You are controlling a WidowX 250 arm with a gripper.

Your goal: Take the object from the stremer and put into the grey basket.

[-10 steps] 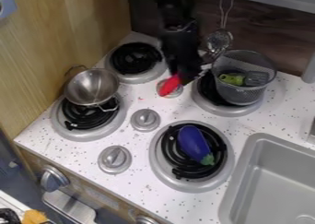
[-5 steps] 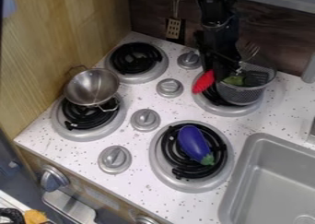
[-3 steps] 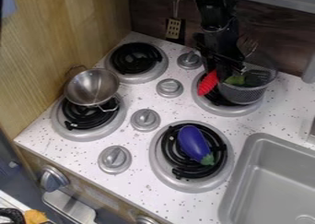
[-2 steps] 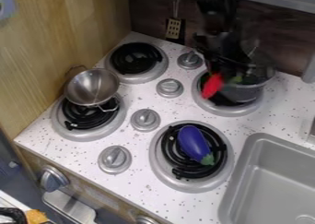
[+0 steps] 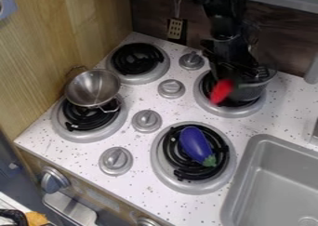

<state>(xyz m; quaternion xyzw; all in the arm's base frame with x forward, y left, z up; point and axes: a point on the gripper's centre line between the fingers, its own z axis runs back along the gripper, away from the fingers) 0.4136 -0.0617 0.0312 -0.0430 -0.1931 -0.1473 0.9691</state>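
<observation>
One speckled white counter point(image 5: 279, 109) carries the whole scene, with the sink point(image 5: 246, 160) set into its right side. The black arm point(image 5: 227, 32) is at the upper right, and its gripper point(image 5: 233, 76) hangs by the left side of the grey basket point(image 5: 251, 91), overlapping the basket's rim in the view. The basket sits on the back right burner point(image 5: 227, 112). The strainer point(image 5: 93, 89) rests on the left burner point(image 5: 74, 133), and a purple eggplant point(image 5: 195, 143) lies on the near one.

The smallest of these, the red toy point(image 5: 221, 89), is the task's object: it is at the gripper's tips, by the basket's left wall, its lower end pointing down and slightly left. The pincer is closed on its upper end, though the exact contact is hidden by the dark gripper. Whether the toy has cleared the rim, I cannot tell.

It looks like light moulded plastic, probably stiff, smooth and hard to damage. Its rounded sides could let it roll or swivel between the pads, so the best hold would be across the thick middle, with both pads square to its length. The end hold seems good enough for a short carry, but the free end may swing or catch on the mesh; lifting it over the rim and centring it before release would be wise.
</observation>
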